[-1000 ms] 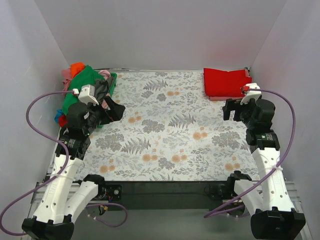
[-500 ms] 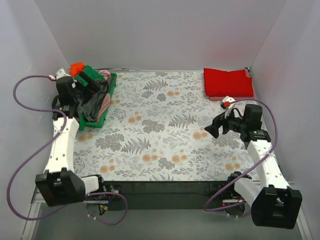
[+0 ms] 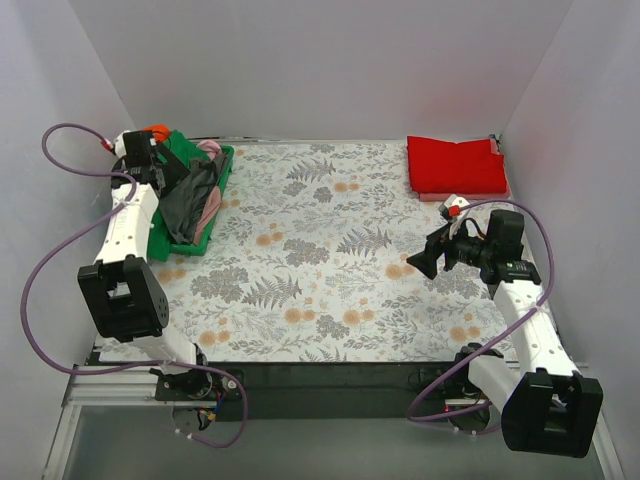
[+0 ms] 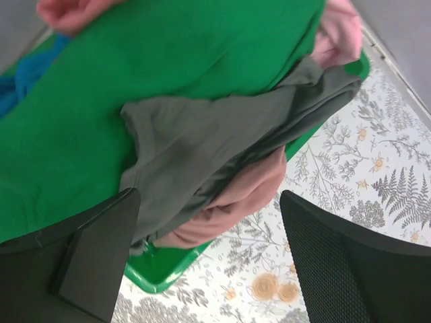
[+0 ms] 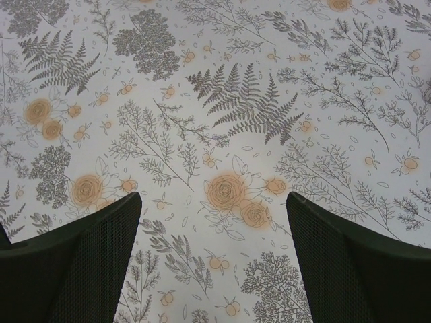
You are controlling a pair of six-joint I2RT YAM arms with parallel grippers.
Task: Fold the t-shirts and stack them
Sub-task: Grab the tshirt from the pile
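Coverage differs by camera. Only the top view gives us the folded red t-shirt [image 3: 455, 165], lying flat in the far right corner on the floral cloth [image 3: 330, 250] with a pink edge [image 3: 432, 197] showing under its near side; neither wrist camera catches it. Top view also shows the green basket [image 3: 222, 185] at the far left, heaped with loose shirts, an orange t-shirt [image 3: 155, 131] peeking out at the back, and the left arm [image 3: 130, 215] reaching out over that heap. The left wrist view fills in the pile. We see the green t-shirt [image 4: 101, 101] spread across most of it, the grey t-shirt [image 4: 222, 134] draped over that and spilling toward the basket rim, a pink t-shirt [image 4: 229, 202] bunched beneath the grey, more pink at the top corners, and a sliver of blue t-shirt [image 4: 20, 81] at the left edge, which we cannot pick out from above. Left jaws stand wide apart above the grey and green fabric, with nothing between the fingers [image 4: 94, 256]. The right wrist view shows only fern and orange-flower print. Right jaws are spread wide too, empty, hovering over bare cloth near the right arm [image 3: 520, 300], well apart from the red stack.
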